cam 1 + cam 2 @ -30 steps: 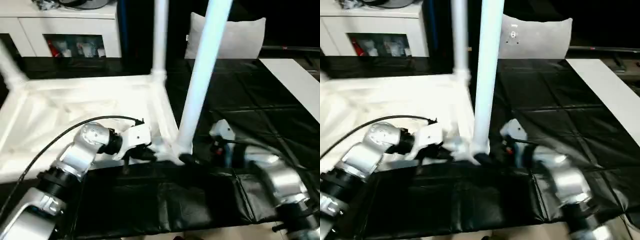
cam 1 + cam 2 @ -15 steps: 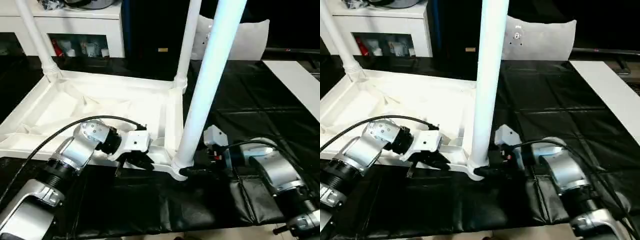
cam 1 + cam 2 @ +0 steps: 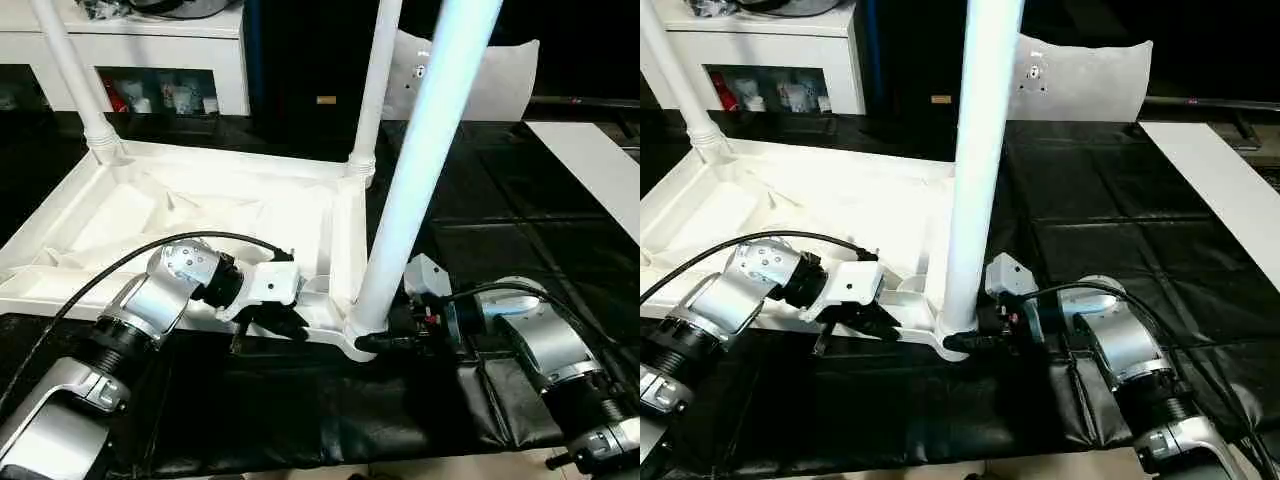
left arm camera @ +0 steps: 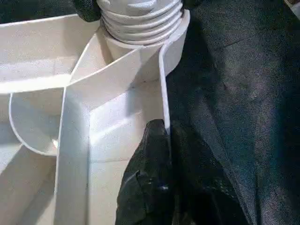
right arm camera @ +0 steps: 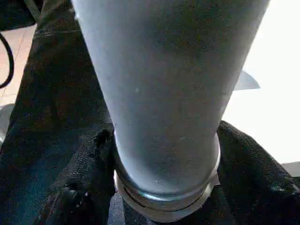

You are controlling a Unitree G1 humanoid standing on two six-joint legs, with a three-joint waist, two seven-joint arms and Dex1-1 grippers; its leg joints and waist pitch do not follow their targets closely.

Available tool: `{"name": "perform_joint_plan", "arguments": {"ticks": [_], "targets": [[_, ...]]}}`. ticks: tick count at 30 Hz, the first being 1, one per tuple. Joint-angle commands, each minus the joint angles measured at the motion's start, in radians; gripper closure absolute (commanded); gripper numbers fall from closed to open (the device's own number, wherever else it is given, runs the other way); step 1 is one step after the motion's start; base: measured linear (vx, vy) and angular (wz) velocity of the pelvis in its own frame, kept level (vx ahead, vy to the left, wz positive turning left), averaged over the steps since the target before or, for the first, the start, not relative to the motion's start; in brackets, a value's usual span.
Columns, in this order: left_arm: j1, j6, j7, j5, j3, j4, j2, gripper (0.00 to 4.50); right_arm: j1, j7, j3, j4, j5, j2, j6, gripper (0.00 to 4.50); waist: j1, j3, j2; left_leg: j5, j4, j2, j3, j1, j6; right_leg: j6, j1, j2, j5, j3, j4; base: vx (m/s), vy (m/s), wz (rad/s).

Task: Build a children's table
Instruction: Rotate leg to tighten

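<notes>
**A:** Tabletop (image 3: 200,215) lay upside down at centre-left on the black mat (image 3: 500,200), near leg (image 3: 420,170) upright in its lower-right corner socket (image 3: 352,335).

**B:** Wrist views added more: left gripper (image 4: 165,136) pinched the top's thin rim, right gripper (image 5: 164,154) had both fingers (image 5: 84,187) clamped round the leg's base. Threads showed at the socket.

The near leg (image 3: 420,170) and two far legs (image 3: 375,90) are cut off at 12 o'clock. The table top (image 3: 180,215) runs off at 9 o'clock. The left arm hides the near rim (image 3: 330,335).
</notes>
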Motion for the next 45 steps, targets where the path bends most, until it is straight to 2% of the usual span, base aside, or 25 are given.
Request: {"name": "perform_joint_plan", "arguments": {"ticks": [1, 2, 4, 6, 7, 8, 9, 10, 11, 12, 15, 18, 19, 20, 22, 24, 26, 29, 30, 34, 37, 38, 40, 43, 45], "targets": [[-0.007, 0.014, -0.004, -0.003, -0.018, -0.038, -0.021, 4.5, 0.015, -0.016, -0.014, -0.038, 0.025, 0.012, 0.03, 1.78, -0.001, -0.074, -0.004, -0.052, -0.061, 0.03, 0.0, -0.007, 0.084, -0.183, 0.072, -0.073, -0.17, 0.071, -0.064, 0.0, 0.0, 0.0], [-0.001, 0.054, 0.02, -0.002, -0.012, -0.053, -0.027, 4.5, 0.027, -0.039, -0.022, -0.061, 0.039, 0.023, 0.07, 1.78, -0.001, -0.075, -0.006, -0.054, -0.06, 0.029, 0.0, -0.008, 0.085, -0.182, 0.072, -0.074, -0.176, 0.071, -0.065, 0.0, 0.0, 0.0], [0.016, 0.168, 0.077, -0.013, 0.011, -0.097, -0.049, 4.5, 0.053, -0.126, -0.039, -0.105, 0.058, 0.069, 0.147, 1.78, -0.002, -0.074, -0.003, -0.052, -0.063, 0.033, -0.001, -0.006, 0.071, -0.18, 0.072, -0.074, -0.181, 0.072, -0.064, 0.0, 0.0, 0.0], [0.028, 0.241, 0.114, -0.024, 0.027, -0.129, -0.068, 4.5, 0.064, -0.203, -0.047, -0.124, 0.054, 0.107, 0.187, 1.78, -0.005, -0.068, -0.003, -0.09, -0.064, 0.028, -0.001, -0.004, 0.057, -0.161, 0.069, -0.075, -0.265, 0.069, -0.077, 0.0, 0.0, 0.0], [0.038, 0.298, 0.154, -0.023, 0.034, -0.156, -0.091, 4.5, 0.07, -0.282, -0.056, -0.131, 0.046, 0.155, 0.213, 1.78, -0.007, -0.067, -0.005, -0.111, -0.064, 0.025, -0.001, -0.003, 0.046, -0.138, 0.068, -0.075, -0.329, 0.067, -0.085, 0.0, 0.0, 0.0], [0.038, 0.298, 0.154, -0.023, 0.034, -0.156, -0.091, 4.5, 0.07, -0.282, -0.056, -0.131, 0.046, 0.155, 0.213, 1.78, -0.011, -0.066, -0.006, -0.108, -0.064, 0.027, -0.002, -0.004, 0.037, -0.132, 0.068, -0.075, -0.336, 0.069, -0.082, 0.0, 0.0, 0.0], [0.053, 0.397, 0.252, -0.009, 0.05, -0.193, -0.148, 4.5, 0.071, -0.453, -0.087, -0.119, 0.033, 0.262, 0.249, 1.78, -0.015, -0.062, 0.001, -0.115, -0.068, 0.026, -0.003, -0.005, 0.025, -0.116, 0.065, -0.075, -0.379, 0.067, -0.089, 0.0, 0.0, 0.0], [0.057, 0.427, 0.285, -0.005, 0.055, -0.203, -0.17, 4.5, 0.069, -0.517, -0.103, -0.111, 0.032, 0.302, 0.265, 1.78, -0.027, -0.059, 0.0, -0.133, -0.07, 0.025, -0.006, -0.008, 0.009, -0.102, 0.063, -0.074, -0.419, 0.063, -0.095, 0.0, 0.0, 0.0], [0.059, 0.444, 0.307, -0.001, 0.058, -0.207, -0.186, 4.5, 0.066, -0.557, -0.113, -0.105, 0.03, 0.326, 0.275, 1.78, -0.036, -0.063, -0.004, -0.154, -0.068, 0.018, -0.009, -0.008, 0.0, -0.074, 0.068, -0.075, -0.477, 0.056, -0.103, 0.0, 0.0, 0.0], [0.057, 0.462, 0.354, 0.009, 0.064, -0.204, -0.218, 4.5, 0.057, -0.619, -0.122, -0.094, 0.015, 0.36, 0.285, 1.78, -0.042, -0.061, -0.003, -0.155, -0.067, 0.016, -0.008, -0.007, 0.005, -0.063, 0.064, -0.073, -0.485, 0.059, -0.109, 0.0, 0.0, 0.0], [0.055, 0.513, 0.44, 0.013, 0.076, -0.215, -0.286, 4.5, 0.041, -0.745, -0.142, -0.08, -0.02, 0.427, 0.323, 1.78, -0.053, -0.064, -0.004, -0.164, -0.065, 0.014, -0.008, -0.005, 0.015, -0.065, 0.06, -0.072, -0.485, 0.058, -0.112, 0.0, 0.0, 0.0], [0.05, 0.524, 0.464, 0.021, 0.072, -0.22, -0.303, 4.5, 0.031, -0.787, -0.145, -0.069, -0.039, 0.447, 0.309, 1.78, -0.055, -0.065, -0.002, -0.152, -0.064, 0.014, -0.006, -0.004, 0.039, -0.075, 0.058, -0.069, -0.434, 0.062, -0.109, 0.0, 0.0, 0.0], [0.047, 0.519, 0.47, 0.031, 0.066, -0.219, -0.303, 4.5, 0.028, -0.794, -0.147, -0.067, -0.041, 0.449, 0.304, 1.78, -0.056, -0.065, -0.006, -0.151, -0.065, 0.014, -0.006, -0.005, 0.042, -0.076, 0.058, -0.068, -0.427, 0.062, -0.108, 0.0, 0.0, 0.0], [0.047, 0.522, 0.474, 0.038, 0.068, -0.219, -0.303, 4.5, 0.027, -0.804, -0.15, -0.069, -0.053, 0.45, 0.297, 1.43, -0.053, -0.065, 0.0, -0.146, -0.065, 0.015, -0.005, -0.002, 0.046, -0.08, 0.057, -0.067, -0.409, 0.063, -0.106, 0.0, 0.0, 0.0], [0.046, 0.513, 0.476, 0.047, 0.07, -0.213, -0.297, 4.5, 0.025, -0.812, -0.159, -0.067, -0.059, 0.45, 0.285, 1.08, -0.054, -0.066, -0.002, -0.136, -0.066, 0.016, -0.006, -0.006, 0.048, -0.085, 0.06, -0.067, -0.383, 0.063, -0.102, 0.0, 0.0, 0.0], [0.044, 0.499, 0.479, 0.06, 0.072, -0.207, -0.277, 4.5, 0.026, -0.824, -0.175, -0.071, -0.06, 0.442, 0.279, 0.99, -0.054, -0.066, 0.002, -0.127, -0.068, 0.019, -0.007, -0.006, 0.049, -0.103, 0.061, -0.067, -0.339, 0.065, -0.097, 0.0, 0.0, 0.0], [0.045, 0.492, 0.481, 0.063, 0.073, -0.207, -0.261, 4.5, 0.033, -0.812, -0.17, -0.084, -0.065, 0.426, 0.271, 0.74, -0.054, -0.065, 0.002, -0.137, -0.068, 0.02, -0.007, -0.006, 0.048, -0.109, 0.062, -0.067, -0.336, 0.065, -0.097, 0.0, 0.0, 0.0], [0.053, 0.455, 0.442, 0.056, 0.065, -0.21, -0.219, 4.5, 0.06, -0.767, -0.176, -0.117, -0.058, 0.381, 0.254, 0.53, -0.054, -0.064, 0.0, -0.154, -0.068, 0.019, -0.006, -0.006, 0.05, -0.101, 0.063, -0.069, -0.361, 0.066, -0.1, 0.0, 0.0, 0.0], [0.055, 0.448, 0.432, 0.053, 0.065, -0.209, -0.211, 4.5, 0.065, -0.755, -0.177, -0.123, -0.058, 0.369, 0.251, 0.3, -0.052, -0.064, 0.001, -0.15, -0.068, 0.019, -0.007, -0.006, 0.05, -0.098, 0.063, -0.069, -0.362, 0.066, -0.101, 0.0, 0.0, 0.0], [0.059, 0.381, 0.369, 0.04, 0.063, -0.191, -0.169, 4.5, 0.089, -0.628, -0.167, -0.164, -0.034, 0.287, 0.237, 0.03, -0.047, -0.067, 0.002, -0.117, -0.067, 0.023, -0.007, -0.009, 0.063, -0.114, 0.065, -0.068, -0.294, 0.068, -0.091, 0.0, 0.0, 0.0], [0.056, 0.302, 0.303, 0.025, 0.057, -0.158, -0.134, 4.5, 0.098, -0.517, -0.156, -0.176, -0.032, 0.194, 0.214, 0.03, -0.032, -0.067, 0.0, -0.107, -0.065, 0.024, -0.002, -0.004, 0.073, -0.13, 0.062, -0.069, -0.258, 0.071, -0.088, 0.0, 0.0, 0.0], [0.052, 0.272, 0.278, 0.021, 0.051, -0.145, -0.121, 4.5, 0.096, -0.476, -0.155, -0.172, -0.028, 0.162, 0.206, 0.03, -0.028, -0.066, 0.004, -0.107, -0.066, 0.024, -0.003, -0.005, 0.074, -0.137, 0.064, -0.069, -0.256, 0.07, -0.086, 0.0, 0.0, 0.0], [0.047, 0.253, 0.251, 0.019, 0.042, -0.131, -0.106, 4.5, 0.093, -0.432, -0.154, -0.167, -0.022, 0.131, 0.196, 0.03, -0.024, -0.065, 0.0, -0.114, -0.066, 0.025, -0.002, -0.004, 0.075, -0.136, 0.064, -0.069, -0.262, 0.07, -0.087, 0.0, 0.0, 0.0], [0.033, 0.179, 0.162, 0.014, 0.022, -0.099, -0.064, 4.5, 0.078, -0.305, -0.138, -0.146, -0.014, 0.053, 0.159, 0.03, -0.015, -0.065, 0.003, -0.121, -0.067, 0.025, -0.003, -0.004, 0.07, -0.13, 0.065, -0.071, -0.285, 0.07, -0.088, 0.0, 0.0, 0.0], [0.021, 0.15, 0.113, 0.008, 0.017, -0.085, -0.048, 4.5, 0.066, -0.244, -0.126, -0.141, -0.001, 0.024, 0.156, 0.03, -0.012, -0.066, 0.001, -0.122, -0.066, 0.023, -0.003, -0.006, 0.071, -0.128, 0.067, -0.071, -0.294, 0.069, -0.09, 0.0, 0.0, 0.0]]}}
